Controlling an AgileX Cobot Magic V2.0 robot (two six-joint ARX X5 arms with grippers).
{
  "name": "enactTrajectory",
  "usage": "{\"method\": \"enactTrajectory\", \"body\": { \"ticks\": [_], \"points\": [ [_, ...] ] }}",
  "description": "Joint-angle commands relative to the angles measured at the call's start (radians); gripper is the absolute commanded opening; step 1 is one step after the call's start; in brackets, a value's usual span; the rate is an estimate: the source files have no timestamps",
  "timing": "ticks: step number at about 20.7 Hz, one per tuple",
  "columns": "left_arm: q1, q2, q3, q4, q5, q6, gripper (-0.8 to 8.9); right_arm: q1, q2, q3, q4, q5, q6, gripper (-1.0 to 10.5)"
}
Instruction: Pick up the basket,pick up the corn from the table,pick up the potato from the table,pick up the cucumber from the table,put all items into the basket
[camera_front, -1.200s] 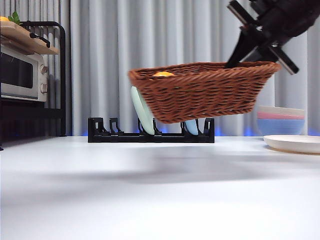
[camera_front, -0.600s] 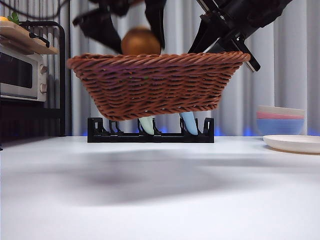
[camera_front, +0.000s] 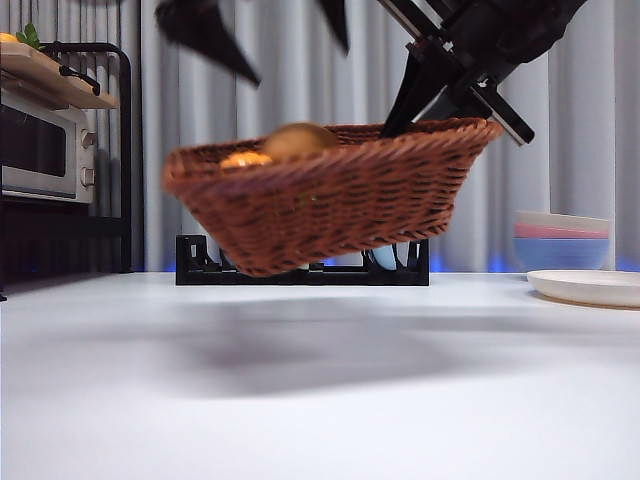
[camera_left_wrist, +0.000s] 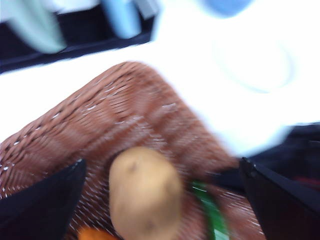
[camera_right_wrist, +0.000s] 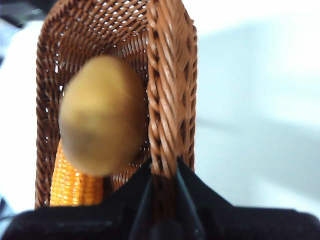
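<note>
The right gripper is pinching the braided rim of the basket with its jaws closed on either side of the wall, and is holding the basket clear of the desk, tilted so that the far end from the grip is hanging lower. The left gripper is hovering just above the basket's interior with its jaws spread wide and nothing between them. The potato is sitting blurred below it, over the basket floor; whether it is resting or dropping I cannot tell.

Inside, the corn is lying toward the low far end, partly under the potato. A green strip beside the potato is likely the cucumber, though it is too blurred to be sure.

To do this step well, I judge the right arm should be levelling the basket, since the tilt is inviting the round, smooth potato to roll toward the low end. The left arm should be rising straight up, keeping its open jaws off the flaring sides.

The wicker is dark reddish-brown, coarse and ridged, giving the jaws decent purchase. The potato is matte, tan and oval; the corn is glossy orange with rows of bumpy kernels, so less prone to rolling
</note>
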Motion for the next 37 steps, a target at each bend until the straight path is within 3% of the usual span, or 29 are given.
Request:
{"method": "enactTrajectory", "body": {
  "ticks": [1,5,9,12,14,15,18,19,23,24,25,27,29,30,34,37],
  "points": [
    [-0.004,-0.011,0.103,-0.088,0.015,0.032,5.70,-0.006,0.005,0.005,0.034,0.018,0.051,-0.2],
    [-0.026,-0.080,0.244,-0.135,0.023,0.080,5.70,-0.009,0.098,0.005,0.097,0.024,0.159,-0.2],
    [-0.038,-0.191,0.272,-0.141,0.021,0.107,5.70,-0.011,0.227,0.005,0.139,0.030,0.242,-0.2],
    [-0.034,-0.247,0.272,-0.163,0.011,0.131,5.70,-0.013,0.270,0.005,0.120,0.077,0.249,-0.2],
    [-0.034,-0.269,0.272,-0.173,-0.037,0.151,5.70,-0.012,0.270,0.005,0.098,0.119,0.201,0.1],
    [-0.034,-0.272,0.272,-0.176,-0.060,0.166,5.70,-0.012,0.270,0.005,0.076,0.117,0.153,1.0],
    [-0.033,-0.272,0.272,-0.196,-0.120,0.190,5.70,-0.029,0.267,0.005,-0.020,0.129,0.085,5.7],
    [-0.032,-0.272,0.272,-0.194,-0.137,0.204,5.70,-0.040,0.262,0.005,-0.028,0.129,0.072,6.1],
    [-0.032,-0.272,0.272,-0.192,-0.299,0.341,5.57,-0.083,0.172,0.005,-0.023,0.129,-0.026,5.9],
    [-0.031,-0.270,0.272,-0.204,-0.344,0.357,4.92,-0.093,0.127,0.005,-0.023,0.129,-0.039,5.6],
    [-0.022,-0.267,0.272,-0.217,-0.357,0.373,3.50,-0.100,0.076,0.005,-0.025,0.127,-0.069,4.7],
    [0.026,-0.267,0.271,-0.245,-0.342,0.406,-0.36,-0.109,-0.037,0.005,-0.037,0.127,-0.164,2.4],
    [0.083,-0.268,0.271,-0.262,-0.338,0.416,-0.08,-0.111,-0.155,0.005,-0.050,0.142,-0.232,0.1],
    [0.099,-0.268,0.270,-0.269,-0.330,0.416,-0.08,-0.111,-0.195,0.005,-0.052,0.160,-0.245,-0.2],
    [0.140,-0.280,0.232,-0.265,-0.230,0.418,-0.08,-0.111,-0.333,0.005,-0.052,0.252,-0.314,-0.2],
    [0.161,-0.326,0.131,-0.216,-0.221,0.418,-0.08,-0.111,-0.430,0.004,-0.052,0.368,-0.359,-0.2]
  ]
}}
